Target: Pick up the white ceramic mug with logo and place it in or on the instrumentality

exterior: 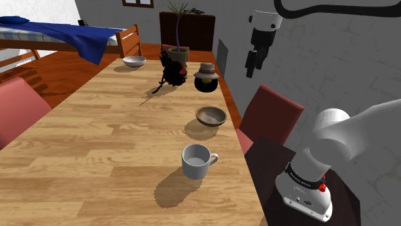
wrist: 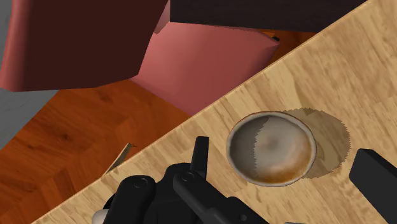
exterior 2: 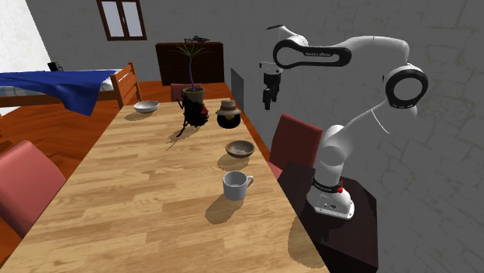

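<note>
A plain pale grey mug [exterior: 196,160] [exterior 2: 236,184] stands upright on the wooden table [exterior: 96,154], its handle towards the shoulder view's right; I see no logo on it. Beyond it sits a brown bowl [exterior: 211,116] [exterior 2: 240,148] [wrist: 271,148]. My black gripper [exterior: 252,64] [exterior 2: 268,98] hangs high in the air past the table's right edge, well above and beyond the bowl and far from the mug. It is open and holds nothing. In the wrist view the bowl lies far below, beside one black finger [wrist: 375,181].
Further back stand a dark round vessel with a hat-like lid [exterior: 206,76], a black rooster figure [exterior: 173,72], a potted plant [exterior: 177,38] and a white bowl [exterior: 134,61]. Red chairs [exterior: 270,119] [exterior: 16,109] flank the table. A bed with a blue cover [exterior: 71,35] is at the back left.
</note>
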### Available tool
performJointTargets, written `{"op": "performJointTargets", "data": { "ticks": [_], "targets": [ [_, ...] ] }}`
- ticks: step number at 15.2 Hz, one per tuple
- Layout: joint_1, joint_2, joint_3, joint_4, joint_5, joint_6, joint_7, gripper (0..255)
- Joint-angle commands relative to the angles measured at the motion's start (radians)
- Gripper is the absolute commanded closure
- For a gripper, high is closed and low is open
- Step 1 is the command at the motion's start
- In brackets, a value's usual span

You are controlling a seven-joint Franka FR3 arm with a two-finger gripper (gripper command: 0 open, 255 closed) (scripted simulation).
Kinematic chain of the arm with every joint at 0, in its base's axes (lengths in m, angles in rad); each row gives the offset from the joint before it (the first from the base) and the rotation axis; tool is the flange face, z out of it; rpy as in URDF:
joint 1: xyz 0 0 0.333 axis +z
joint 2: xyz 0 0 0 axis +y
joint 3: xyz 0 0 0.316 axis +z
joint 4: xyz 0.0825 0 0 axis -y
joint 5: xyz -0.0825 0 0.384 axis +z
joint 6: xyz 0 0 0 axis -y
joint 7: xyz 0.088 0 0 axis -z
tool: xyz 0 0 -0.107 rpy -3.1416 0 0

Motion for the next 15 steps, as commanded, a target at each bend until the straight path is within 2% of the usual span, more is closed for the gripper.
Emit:
{"op": "performJointTargets", "data": {
  "ticks": [1, 8, 15],
  "targets": [
    [0.000, 0.000, 0.000, 0.000, 0.000, 0.000, 0.000, 0],
    [0.056, 0.020, 0.123, -0.101, 0.094, 0.100, 0.145, 0],
    [0.113, 0.103, 0.254, -0.149, 0.184, 0.220, 0.288, 0]
  ]
}}
